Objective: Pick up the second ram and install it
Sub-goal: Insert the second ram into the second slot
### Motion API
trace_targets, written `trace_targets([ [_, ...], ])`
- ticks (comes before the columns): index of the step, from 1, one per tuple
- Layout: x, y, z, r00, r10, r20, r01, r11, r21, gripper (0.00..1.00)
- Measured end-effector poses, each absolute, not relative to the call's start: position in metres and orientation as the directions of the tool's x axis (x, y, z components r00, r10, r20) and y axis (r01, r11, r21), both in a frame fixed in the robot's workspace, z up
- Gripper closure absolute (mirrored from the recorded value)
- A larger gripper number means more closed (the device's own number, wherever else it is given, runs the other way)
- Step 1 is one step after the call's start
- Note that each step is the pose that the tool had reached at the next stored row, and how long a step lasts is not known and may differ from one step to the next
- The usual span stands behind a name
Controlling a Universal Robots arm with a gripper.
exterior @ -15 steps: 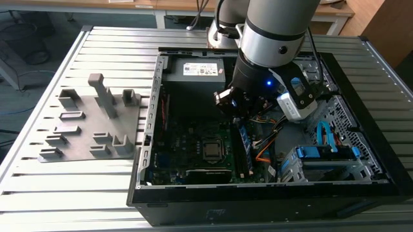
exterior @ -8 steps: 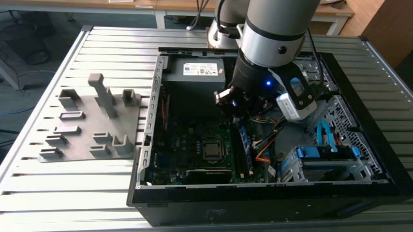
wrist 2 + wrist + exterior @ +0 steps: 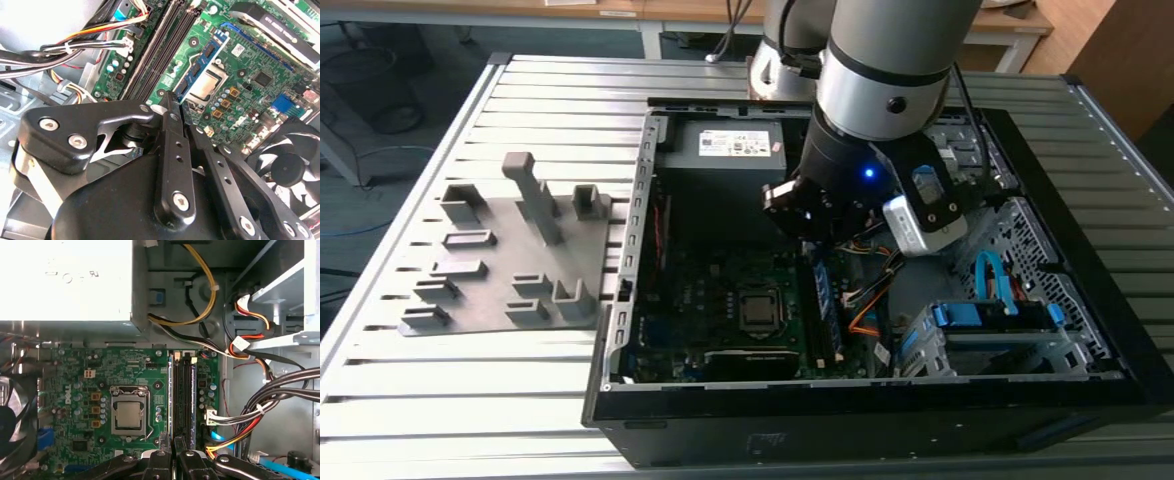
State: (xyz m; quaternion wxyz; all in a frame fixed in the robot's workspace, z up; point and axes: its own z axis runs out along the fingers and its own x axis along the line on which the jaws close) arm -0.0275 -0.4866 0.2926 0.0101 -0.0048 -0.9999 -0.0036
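Observation:
My gripper (image 3: 811,235) hangs inside the open computer case (image 3: 630,250), just above the far end of the memory slots (image 3: 827,305). A thin blue-green strip, the second ram (image 3: 825,295), is held on edge in the fingertips above those slots. In both wrist views the black fingers (image 3: 169,150) meet at their tips, shut, with the end of the strip between them. The gripper (image 3: 174,452) lines up with the long slots (image 3: 182,400) beside the processor socket (image 3: 129,415). In the second wrist view the gripper (image 3: 176,107) hovers over the green motherboard (image 3: 240,75) near the slots (image 3: 165,50).
A grey holder tray (image 3: 507,250) with upright blocks lies on the slatted table at the exterior view's left. Bundled cables (image 3: 260,410) and a metal drive cage (image 3: 1001,300) crowd one side of the slots. The power supply (image 3: 727,145) sits at the case's far end, a fan (image 3: 285,160) near the board's edge.

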Motion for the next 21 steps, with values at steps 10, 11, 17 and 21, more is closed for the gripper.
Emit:
trace_targets([
  [10,-0.026,-0.487,0.289,-1.000,0.010,0.020,0.010,1.000,0.007,0.86],
  [11,-0.025,-0.487,0.287,-1.000,0.010,0.021,0.010,1.000,0.008,0.86],
  [17,-0.022,-0.487,0.281,-1.000,0.010,0.022,0.010,1.000,0.007,0.86],
  [21,-0.022,-0.487,0.278,-1.000,0.010,0.022,0.010,1.000,0.007,0.86],
])
